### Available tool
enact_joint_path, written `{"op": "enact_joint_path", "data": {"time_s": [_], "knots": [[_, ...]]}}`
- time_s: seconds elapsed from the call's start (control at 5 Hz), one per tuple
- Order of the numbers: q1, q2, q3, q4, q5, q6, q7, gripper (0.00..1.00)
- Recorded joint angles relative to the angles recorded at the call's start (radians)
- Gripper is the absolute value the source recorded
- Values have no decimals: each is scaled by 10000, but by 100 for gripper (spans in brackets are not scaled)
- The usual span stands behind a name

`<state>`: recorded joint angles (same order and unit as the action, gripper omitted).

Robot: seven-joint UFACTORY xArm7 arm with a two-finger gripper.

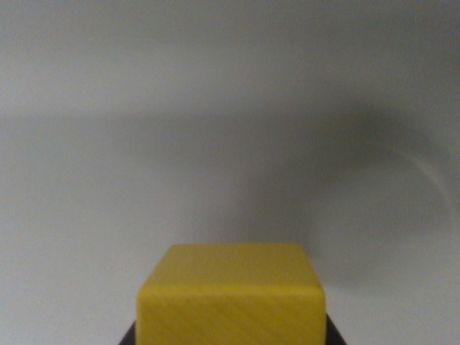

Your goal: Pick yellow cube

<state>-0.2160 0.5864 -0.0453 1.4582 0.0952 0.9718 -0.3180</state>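
A yellow wooden-looking cube with a faint diagonal grain (230, 302) fills the bottom centre of the wrist view, at six o'clock from the middle of the frame. Its top face and its near face both show, and its upper edges run square to the picture. Beyond it, toward twelve o'clock, lies only a plain pale grey surface (230, 108) crossed by a broad soft shadow (345, 187) that darkens toward three o'clock.

Small dark shapes peek out at both lower corners of the cube, at the bottom edge of the frame. They are the tips of the gripper's fingers, closed on the cube.

As a judgement, the cube sits centred directly under the wrist, with no sideways offset and no twist against the camera. A cube has no long axis, so the faces at three and nine o'clock serve for the grasp.
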Motion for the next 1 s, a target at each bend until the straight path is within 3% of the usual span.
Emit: {"op": "enact_joint_path", "data": {"time_s": [0.2,0.4,0.6,0.8,1.0], "knots": [[-3,-73,-4,258,-10,330,20,100],[-3,-73,-4,258,-10,330,20,100],[-6,-154,-9,543,-22,696,43,100],[-6,-154,-9,543,-22,696,43,100],[-10,-244,-15,858,-35,1099,68,100]]}}
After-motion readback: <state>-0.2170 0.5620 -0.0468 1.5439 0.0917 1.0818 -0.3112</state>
